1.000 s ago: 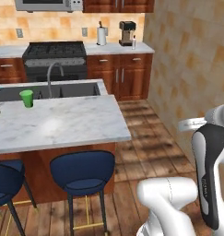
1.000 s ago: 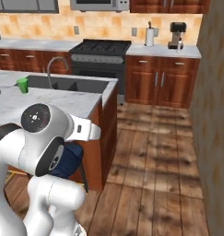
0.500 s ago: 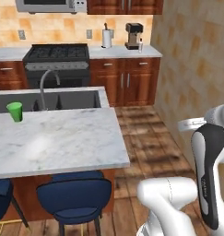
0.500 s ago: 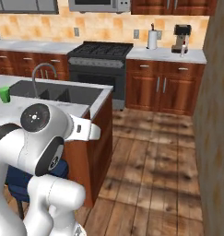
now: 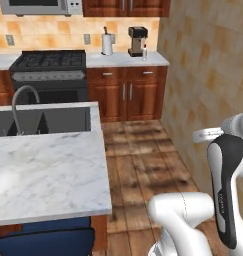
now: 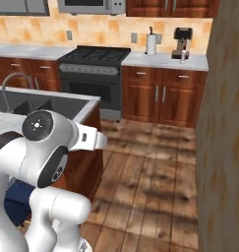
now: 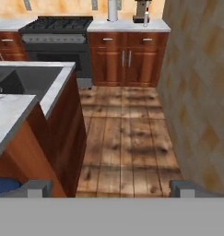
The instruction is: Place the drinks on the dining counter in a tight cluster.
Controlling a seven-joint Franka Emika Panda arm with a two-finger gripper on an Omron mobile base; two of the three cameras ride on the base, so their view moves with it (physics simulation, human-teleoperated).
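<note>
Writing is nowhere legible; end effector [image 7: 111, 188] fingers are spread open, empty; slim white bottle [image 5: 144, 54] is seen beside coffee machine [image 5: 137, 41] and paper-towel roll [image 5: 107, 44].

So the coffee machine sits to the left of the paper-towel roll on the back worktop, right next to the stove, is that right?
Not quite. The coffee machine sits to the right of the paper-towel roll, so the roll is the one nearer the stove. Both stand on the back worktop, as the left base view shows.
</note>
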